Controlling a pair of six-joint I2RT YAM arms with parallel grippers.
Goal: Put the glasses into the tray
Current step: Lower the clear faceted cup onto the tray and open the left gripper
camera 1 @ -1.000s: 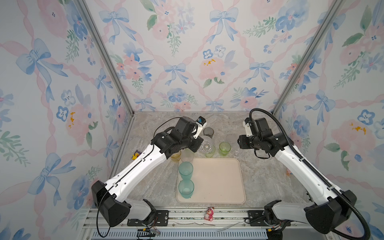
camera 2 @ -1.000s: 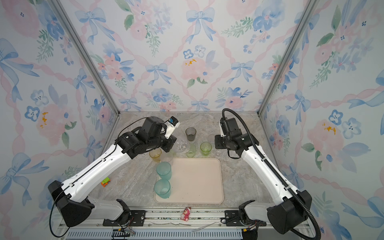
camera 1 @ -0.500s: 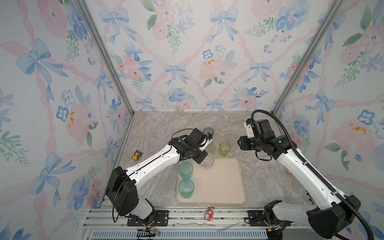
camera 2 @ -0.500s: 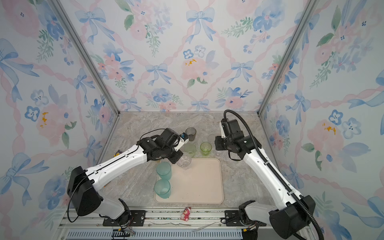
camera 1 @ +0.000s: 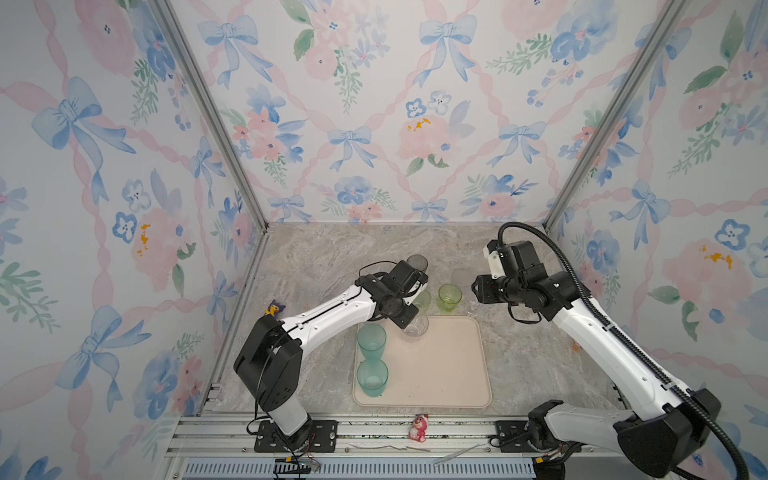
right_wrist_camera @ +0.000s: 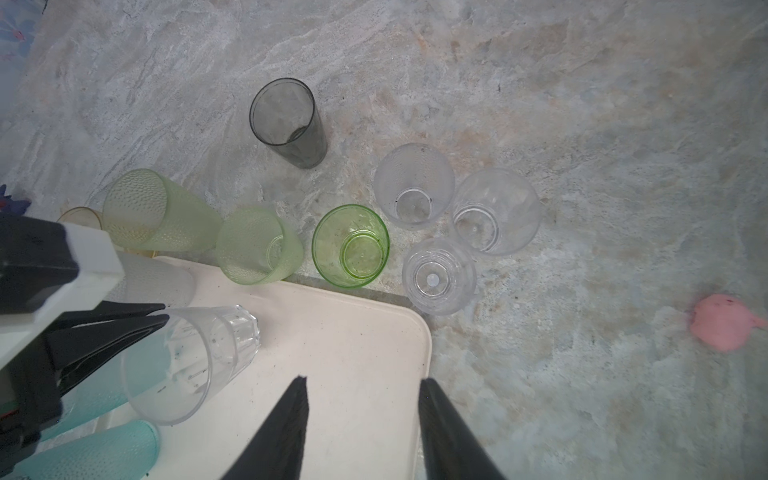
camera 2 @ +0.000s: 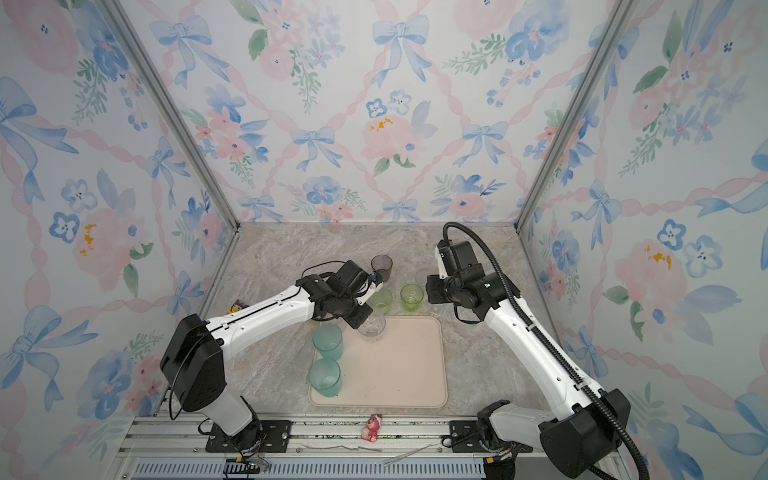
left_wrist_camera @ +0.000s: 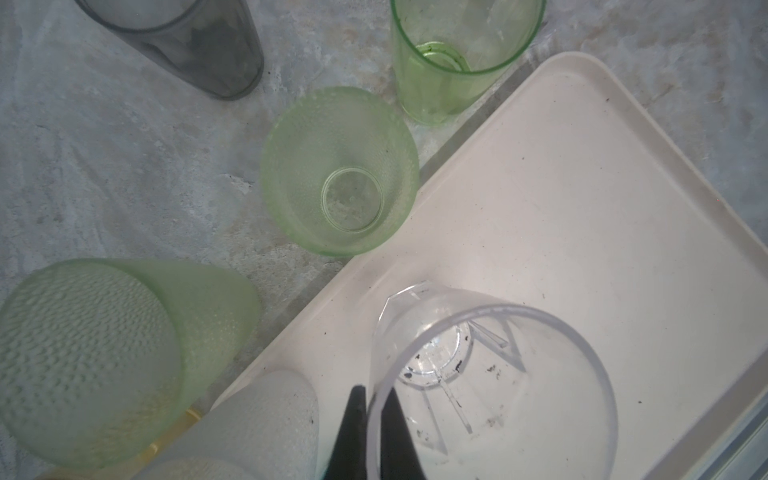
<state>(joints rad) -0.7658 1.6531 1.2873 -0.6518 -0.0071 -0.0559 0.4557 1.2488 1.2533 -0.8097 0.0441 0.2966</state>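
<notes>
- Left wrist view: the left tool (left_wrist_camera: 368,401) is pinched tight on the rim of a clear faceted glass (left_wrist_camera: 490,374), held tilted over the middle of the tray's back edge. Whether its base touches, I cannot tell.
- That thin grip on slick, smooth plastic could slip, and if let go while tilted the glass may topple.
- Two frosted teal glasses (camera 1: 371,338) stand just beside it in the tray and are easily knocked.
- The right tool (right_wrist_camera: 363,382) hangs half open and empty above the tray.
- Pebbled pale green glasses (left_wrist_camera: 338,170), a smoky grey glass (right_wrist_camera: 286,120) and clear glasses (right_wrist_camera: 494,212) stand on the marbled surface (right_wrist_camera: 582,104).
</notes>
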